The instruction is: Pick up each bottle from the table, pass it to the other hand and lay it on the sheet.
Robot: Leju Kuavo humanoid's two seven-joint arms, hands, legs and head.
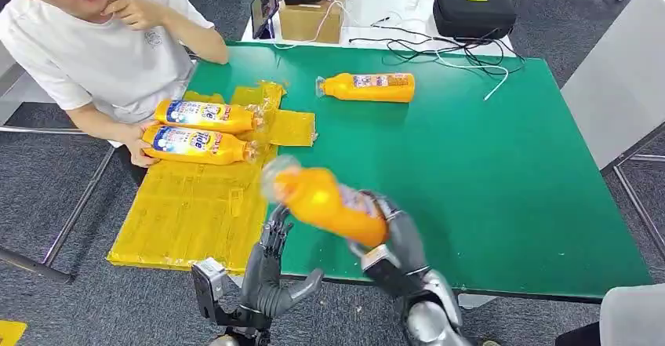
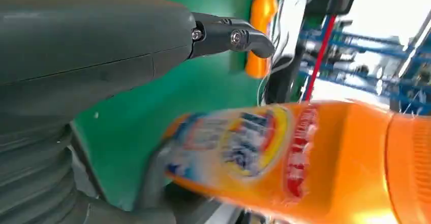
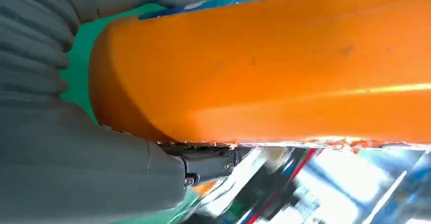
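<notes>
Now right hand [image 1: 392, 232] gripping orange bottle [image 1: 329, 203] above table [image 1: 486, 189], left hand [image 1: 274, 240] open alongside.

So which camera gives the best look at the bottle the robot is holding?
The head view: it shows the whole held bottle in the right hand, though blurred. The left wrist view shows its label up close; the right wrist view shows its plain orange side.

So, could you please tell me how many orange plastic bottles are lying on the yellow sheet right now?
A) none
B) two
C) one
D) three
B: two orange plastic bottles lie side by side on the yellow sheet; a third bottle lies on the green table, and the right hand holds a fourth bottle.
</notes>
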